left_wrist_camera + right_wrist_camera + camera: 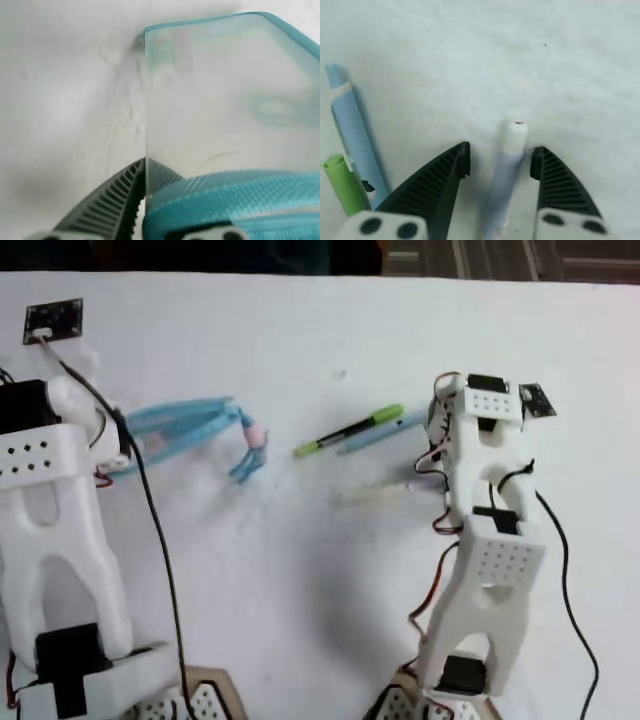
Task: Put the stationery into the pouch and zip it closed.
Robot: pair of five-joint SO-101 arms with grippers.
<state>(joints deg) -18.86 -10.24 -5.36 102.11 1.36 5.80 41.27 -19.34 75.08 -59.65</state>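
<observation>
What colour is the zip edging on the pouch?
The zip edging is turquoise, clearest in the left wrist view.

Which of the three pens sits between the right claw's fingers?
The white pen; it lies alone inside the open right claw, while the blue pen and green marker lie side by side outside it.

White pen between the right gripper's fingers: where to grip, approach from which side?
Grip the white pen on its barrel, just behind the tip, from straight above. It lies flat on the table, and the open right gripper has a finger on each side, so closing across the round barrel should hold. The blue pen and green pen lie apart from it.
</observation>
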